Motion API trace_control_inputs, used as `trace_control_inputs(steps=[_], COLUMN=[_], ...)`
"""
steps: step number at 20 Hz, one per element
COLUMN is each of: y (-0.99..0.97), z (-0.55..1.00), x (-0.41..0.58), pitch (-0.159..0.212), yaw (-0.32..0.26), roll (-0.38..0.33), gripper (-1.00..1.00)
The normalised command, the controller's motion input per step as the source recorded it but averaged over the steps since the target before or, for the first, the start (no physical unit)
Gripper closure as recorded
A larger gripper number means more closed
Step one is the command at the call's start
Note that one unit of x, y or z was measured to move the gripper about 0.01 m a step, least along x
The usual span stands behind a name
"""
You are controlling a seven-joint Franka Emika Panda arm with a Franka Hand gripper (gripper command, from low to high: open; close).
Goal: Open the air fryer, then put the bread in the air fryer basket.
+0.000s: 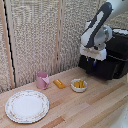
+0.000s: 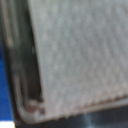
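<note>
On wood table (image 1: pixel 100 107): glossy black boxy air fryer (image 1: pixel 114 60), no readable label. Oblong orange-brown bread (image 1: pixel 59 83) btwn pink cup (image 1: pixel 42 80) & white bowl (image 1: pixel 79 85). Gripper (image 1: pixel 93 60) at fryer front; partly open.

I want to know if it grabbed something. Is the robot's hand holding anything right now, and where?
It cannot be told. The gripper is right at the front of the air fryer and its fingers can be seen, but the wrist view is too blurry to show a hold.

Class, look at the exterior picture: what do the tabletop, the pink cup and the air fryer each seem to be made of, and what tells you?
Tabletop: light wood, matt, with plank seams and grain.
Pink cup: smooth and evenly coloured, probably plastic or glazed ceramic; the look leaves it open.
Air fryer: glossy black, likely plastic, with soft highlights on its rounded edges.
</note>
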Motion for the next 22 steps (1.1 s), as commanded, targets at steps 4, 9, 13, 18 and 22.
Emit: trace_control_inputs(steps=[4,9,13,18,22], y=[0.07,0.00,0.04,0.14,0.20], z=[-0.36,-0.26,-0.02,0.26,0.74], x=[0.000,0.003,0.009,0.000,0.098], pitch=[0.000,0.003,0.000,-0.020,-0.050], yaw=[-0.003,-0.014,-0.028,-0.034,0.000], roll=[-0.044,-0.012,0.046,0.036,0.031], gripper=[1.00,1.00,1.00,-1.00,-1.00])
